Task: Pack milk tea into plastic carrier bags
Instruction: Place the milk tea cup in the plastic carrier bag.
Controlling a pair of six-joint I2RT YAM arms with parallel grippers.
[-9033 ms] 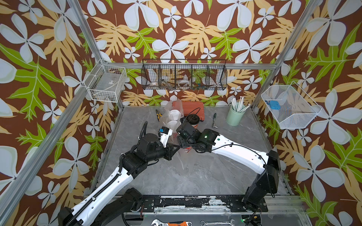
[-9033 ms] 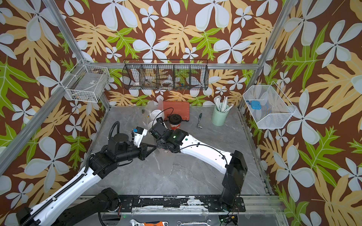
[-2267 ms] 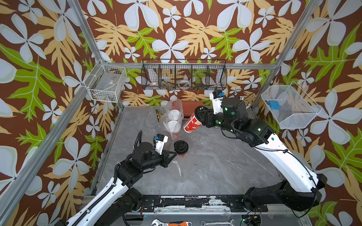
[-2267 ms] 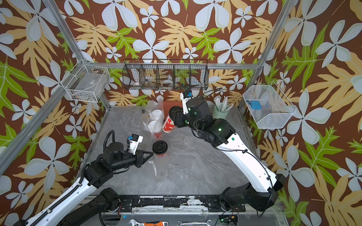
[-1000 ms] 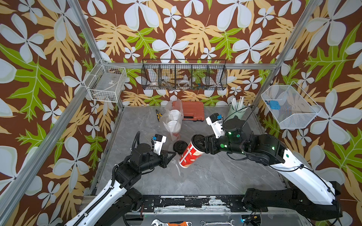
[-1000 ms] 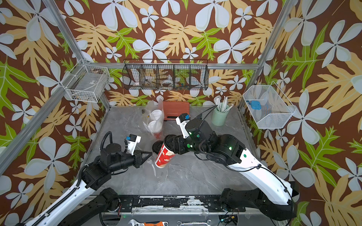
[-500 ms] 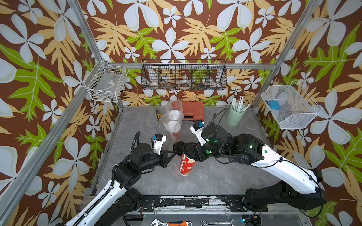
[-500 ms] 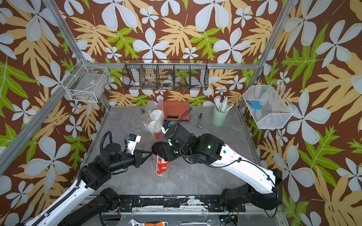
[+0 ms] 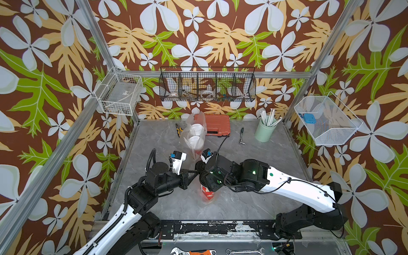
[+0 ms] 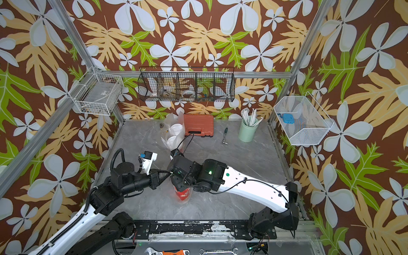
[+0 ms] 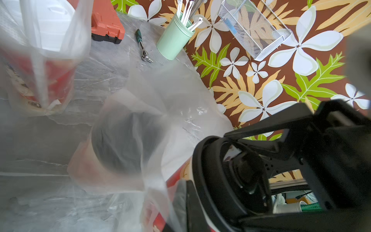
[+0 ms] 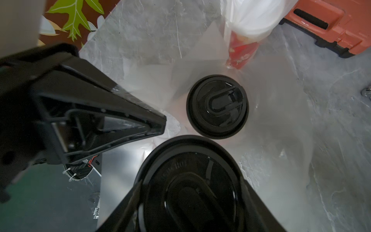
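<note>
Two robot arms meet over a grey table while milk tea is bagged. The right gripper is clamped from above on an upright red cup, one finger on each side of its black lid, so the cup hangs straight down between the jaws. Just beside it stands a second black-lidded cup, inside a clear plastic bag whose film also rises around the held cup. Whether that cup's base touches the table cannot be told. The left gripper, jaws closed, pinches the bag's edge right next to the held cup's lid. Farther back, near an orange toolbox, another bag holds two white-lidded cups, well apart from both grippers.
</note>
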